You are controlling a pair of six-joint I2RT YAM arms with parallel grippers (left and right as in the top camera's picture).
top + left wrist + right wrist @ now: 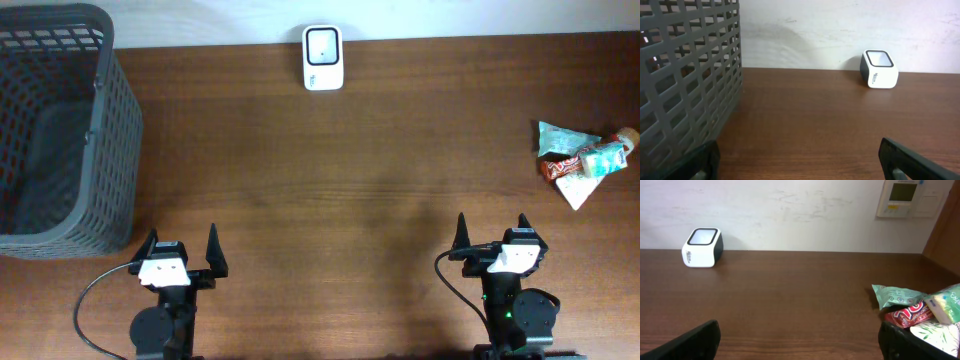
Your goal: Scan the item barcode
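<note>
Black jaws apart, boxy white scanner [323, 57], crinkly packets [583, 160]

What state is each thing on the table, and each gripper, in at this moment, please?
Dark grey plastic mesh basket, upright, nothing visible inside.
White box-shaped barcode scanner, standing upright, untouched.
Pile of colourful foil snack packets, lying heaped together, not held.
Left gripper, open, empty.
Right gripper, open, empty.
</note>
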